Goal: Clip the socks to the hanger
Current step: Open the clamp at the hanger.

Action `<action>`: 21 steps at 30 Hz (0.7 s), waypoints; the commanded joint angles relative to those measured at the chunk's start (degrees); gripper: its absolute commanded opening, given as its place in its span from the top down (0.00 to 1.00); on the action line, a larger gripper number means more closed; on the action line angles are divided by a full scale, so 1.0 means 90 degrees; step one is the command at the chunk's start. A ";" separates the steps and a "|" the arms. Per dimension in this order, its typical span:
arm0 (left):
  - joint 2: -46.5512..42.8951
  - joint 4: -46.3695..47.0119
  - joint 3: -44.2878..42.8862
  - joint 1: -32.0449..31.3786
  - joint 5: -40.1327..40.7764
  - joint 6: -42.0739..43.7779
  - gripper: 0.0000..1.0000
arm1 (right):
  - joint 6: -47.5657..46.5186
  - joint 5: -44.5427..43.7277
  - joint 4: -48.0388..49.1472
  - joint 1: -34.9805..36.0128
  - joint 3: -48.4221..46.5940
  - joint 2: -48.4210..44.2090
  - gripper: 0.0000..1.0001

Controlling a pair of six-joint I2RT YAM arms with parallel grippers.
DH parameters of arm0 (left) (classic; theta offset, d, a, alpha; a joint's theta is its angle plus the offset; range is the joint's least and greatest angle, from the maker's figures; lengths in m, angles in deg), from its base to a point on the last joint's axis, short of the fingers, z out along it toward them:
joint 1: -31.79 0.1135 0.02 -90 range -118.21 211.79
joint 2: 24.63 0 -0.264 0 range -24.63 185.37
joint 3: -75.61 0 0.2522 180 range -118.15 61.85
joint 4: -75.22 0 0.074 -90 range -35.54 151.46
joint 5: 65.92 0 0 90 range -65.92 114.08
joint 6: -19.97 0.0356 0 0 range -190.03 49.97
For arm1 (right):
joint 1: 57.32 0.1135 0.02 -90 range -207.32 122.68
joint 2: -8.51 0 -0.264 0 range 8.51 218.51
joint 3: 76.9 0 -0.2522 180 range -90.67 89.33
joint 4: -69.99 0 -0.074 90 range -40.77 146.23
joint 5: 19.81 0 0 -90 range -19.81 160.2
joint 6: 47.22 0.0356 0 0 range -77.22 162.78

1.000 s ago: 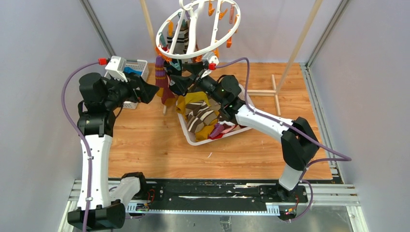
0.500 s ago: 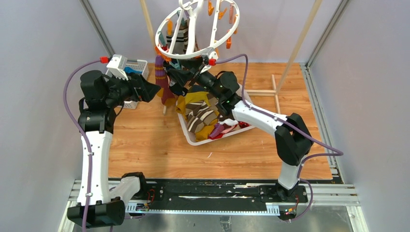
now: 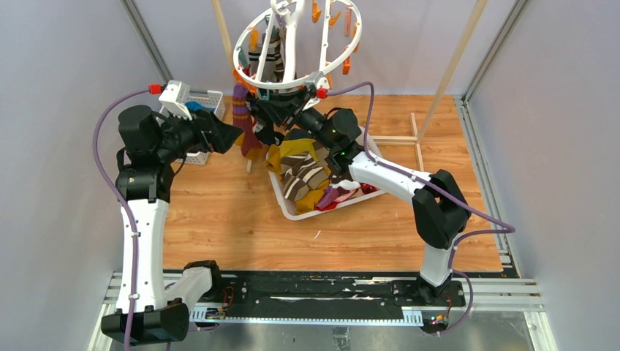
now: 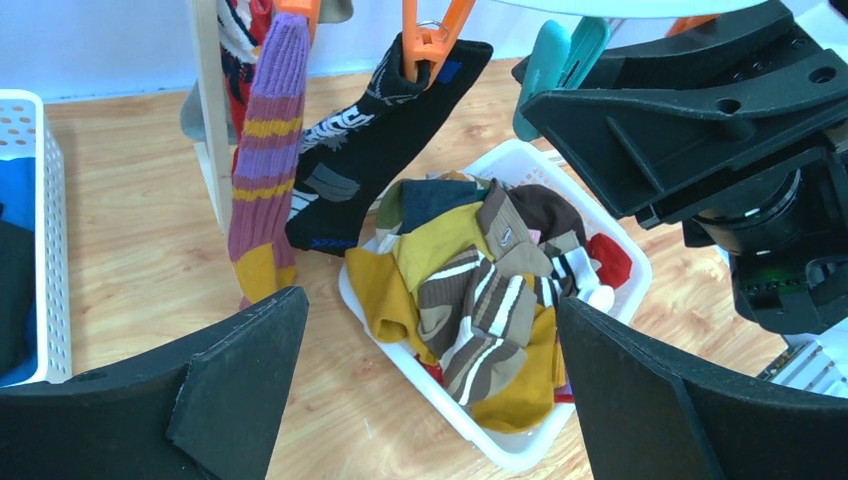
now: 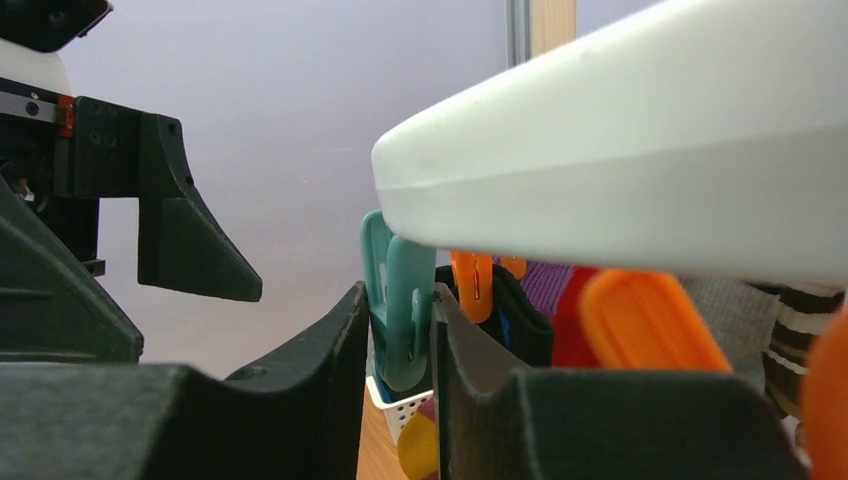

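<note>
The white ring hanger (image 3: 287,40) hangs at the back; its rim (image 5: 640,150) fills the right wrist view. My right gripper (image 3: 267,117) reaches up under it, and its jaws (image 5: 398,310) are pressed on both sides of a teal clip (image 5: 395,260). A purple striped sock (image 4: 265,150) and a black sock (image 4: 370,150) hang from orange clips. More socks (image 3: 303,175), mustard and brown-striped among them, lie piled in a white basket (image 3: 292,214). My left gripper (image 3: 230,135) hovers left of the hanger, open and holding nothing (image 4: 430,400).
A small white lattice basket (image 3: 208,99) with blue and dark cloth stands at the back left. A wooden post (image 4: 210,100) rises beside the hung socks, and a wooden frame (image 3: 413,139) lies at the back right. Grey walls close in both sides.
My right gripper's jaws have closed onto the teal clip, and that arm has risen slightly toward the hanger. The left arm has barely moved.
</note>
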State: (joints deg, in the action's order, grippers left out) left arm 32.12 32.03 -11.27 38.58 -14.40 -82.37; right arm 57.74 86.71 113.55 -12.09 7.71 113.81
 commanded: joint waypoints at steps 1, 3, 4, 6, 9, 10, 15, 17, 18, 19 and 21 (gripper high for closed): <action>-0.0028 0.0034 -0.0202 0.0047 -0.0136 -0.0247 0.00 | 0.0036 -0.0042 0.0293 -0.0103 0.0057 -0.0129 0.84; -0.0027 0.0088 -0.0178 0.0047 -0.0188 -0.0422 0.00 | -0.0052 -0.0088 0.0316 -0.0062 0.0115 -0.0177 0.89; -0.0034 0.0122 -0.0173 0.0047 -0.0217 -0.0522 0.00 | -0.0107 -0.0108 0.0324 -0.0030 0.0146 -0.0198 0.91; -0.0022 0.0163 -0.0148 0.0047 -0.0254 -0.0658 0.00 | -0.0164 -0.0164 0.0310 0.0023 0.0186 -0.0231 0.94; -0.0035 0.0198 -0.0134 0.0042 -0.0270 -0.0773 0.00 | -0.0186 -0.0237 0.0363 0.0087 0.0287 -0.0296 0.96; -0.0029 0.0226 -0.0123 0.0045 -0.0267 -0.0827 0.00 | -0.0194 -0.0272 0.0394 0.0112 0.0353 -0.0321 0.97; -0.0004 0.0872 0.0001 0.0047 -0.0219 -0.1380 0.00 | -0.0357 -0.0536 0.0495 0.0287 0.0472 -0.0446 1.00; 0.0067 0.1180 0.0008 0.0032 -0.0123 -0.1702 0.00 | -0.0473 -0.0670 0.0488 0.0372 0.0434 -0.0473 1.00; 0.0124 0.1308 -0.0003 0.0021 -0.0074 -0.1843 0.00 | -0.0521 -0.0748 0.0478 0.0412 0.0412 -0.0469 1.00; 0.0200 0.1367 -0.0049 -0.0050 -0.0010 -0.1936 0.01 | -0.0565 -0.0804 0.0470 0.0443 0.0380 -0.0464 1.00; 0.0361 0.1359 -0.0228 -0.0265 0.0179 -0.1895 0.01 | -0.0639 -0.0893 0.0411 0.0503 0.0282 -0.0441 1.00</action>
State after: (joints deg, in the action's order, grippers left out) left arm 33.02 40.31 -11.51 38.23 -14.94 -95.74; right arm 54.88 80.74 116.02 -9.68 11.21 111.58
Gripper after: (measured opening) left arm 0.994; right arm 0.131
